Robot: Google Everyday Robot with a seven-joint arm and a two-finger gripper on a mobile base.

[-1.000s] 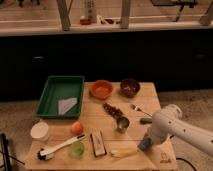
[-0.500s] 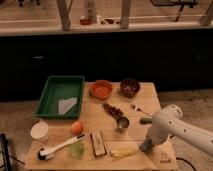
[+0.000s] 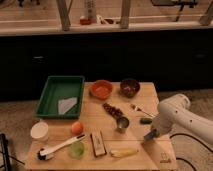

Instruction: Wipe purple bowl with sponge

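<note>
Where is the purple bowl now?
In the camera view the purple bowl sits at the back, just right of the orange bowl; the gripper hangs front right.

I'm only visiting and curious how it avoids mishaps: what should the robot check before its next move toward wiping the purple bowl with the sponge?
1. Gripper position: low over the front right part of the table. ok.
2. Sponge secured: a blue-grey patch shows at the gripper, held between the fingers: ok.
3. Purple bowl upright at the back of the table, beside the orange bowl: ok.
4. Low path to the bowl: a small green item and a utensil lie between. not ok; probably lift first.
5. Inside of the purple bowl free of things: cannot tell.
</note>
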